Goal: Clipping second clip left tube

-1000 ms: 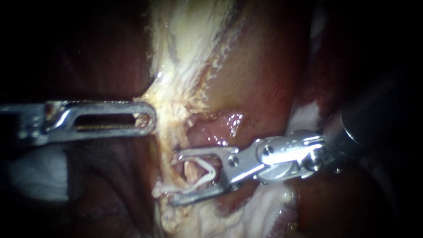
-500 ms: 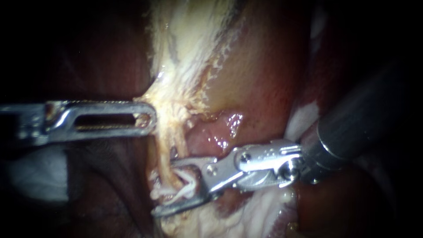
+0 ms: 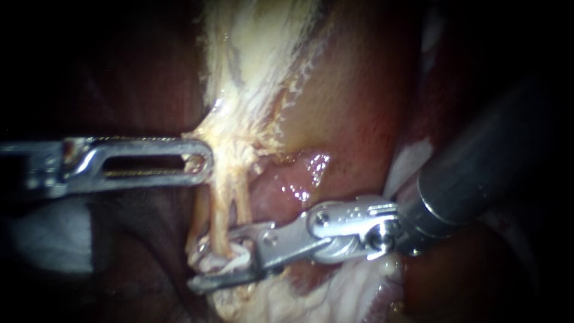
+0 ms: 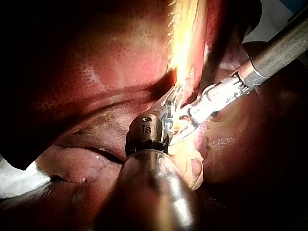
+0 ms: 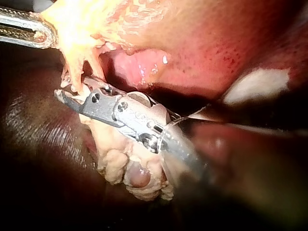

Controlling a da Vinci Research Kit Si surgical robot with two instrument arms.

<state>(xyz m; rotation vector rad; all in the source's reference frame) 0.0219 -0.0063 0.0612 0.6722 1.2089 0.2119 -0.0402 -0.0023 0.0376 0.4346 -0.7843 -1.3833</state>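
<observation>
Right instrument (image 3: 214, 263) first: jaws clamped on a white clip (image 3: 239, 258) and propped partly apart by it, not yet squeezed flat judging by the gap. Reaching in from the right of the left tube (image 3: 218, 209) and straddling its lower end, with the clip's open mouth pushed across the cord. Hard to say whether the clip's legs pass fully beyond the tube, given pale shreds crowding the tips in all three views. Tube itself a thin pale cord, long axis running upright and close to square with the jaws, so a straight closure likely to bite across it rather than along it. Just right of the tube, a second strand (image 3: 242, 206) dropping toward the same jaws; unclear whether inside the clip as well, and worth checking before any squeeze. At the tube's upper end, pale tissue (image 3: 239, 140) fanning out, pinched there by the left instrument (image 3: 204, 161), jaws lying together on it and holding the cord taut. That instrument well above the clip site and off to the tube's left, so plainly the holder; right instrument the nearer one and the only one placed to clip. Below the tube's lower end, lumpy fatty tissue (image 3: 281, 299) touching the underside of the right instrument. Main risk by this reading: a skewed or partial bite on a taut cord.
</observation>
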